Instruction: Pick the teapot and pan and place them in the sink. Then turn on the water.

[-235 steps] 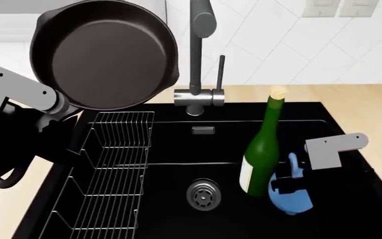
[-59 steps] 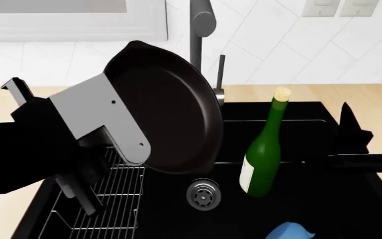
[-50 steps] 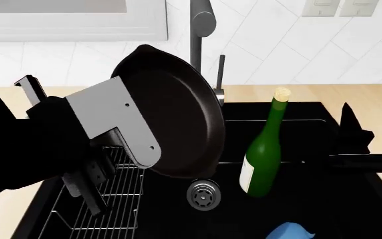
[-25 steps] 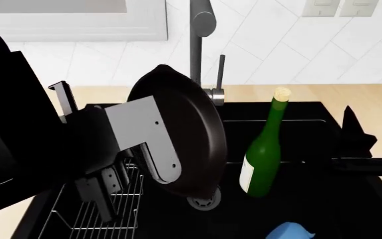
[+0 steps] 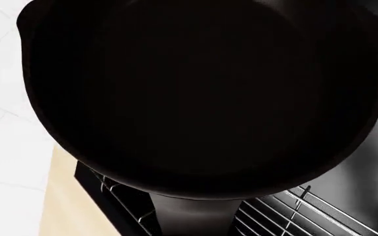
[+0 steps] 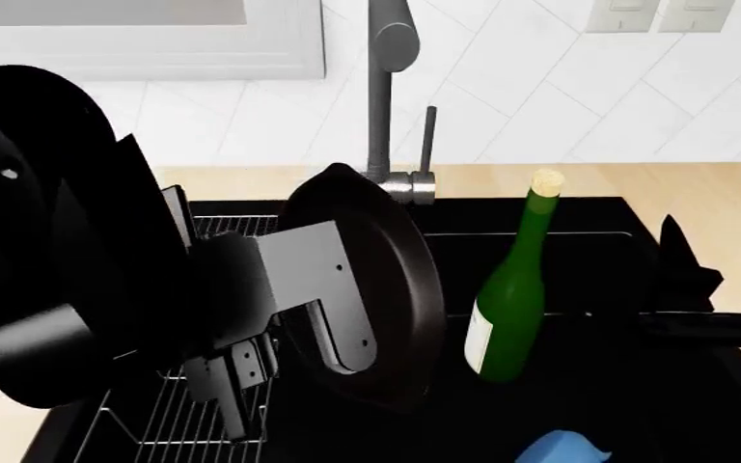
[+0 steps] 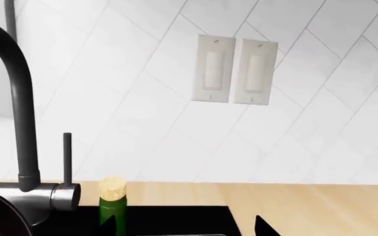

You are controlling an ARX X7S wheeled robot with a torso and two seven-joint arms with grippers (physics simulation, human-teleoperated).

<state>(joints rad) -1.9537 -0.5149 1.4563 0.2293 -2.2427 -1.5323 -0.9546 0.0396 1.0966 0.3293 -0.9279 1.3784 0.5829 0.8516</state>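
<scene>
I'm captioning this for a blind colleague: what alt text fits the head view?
The left gripper holds the black pan tilted on edge, low over the black sink beside its wire rack. A green bottle stands in the basin, the light-blue teapot near it, the faucet behind.

Teapot: cut off by the head view's lower edge. Pan: handle hidden behind the left arm's grey bracket; the left gripper's closure cannot be told. Sink drain: hidden behind the pan. Bottle: only its corked neck shows in the right wrist view.
</scene>
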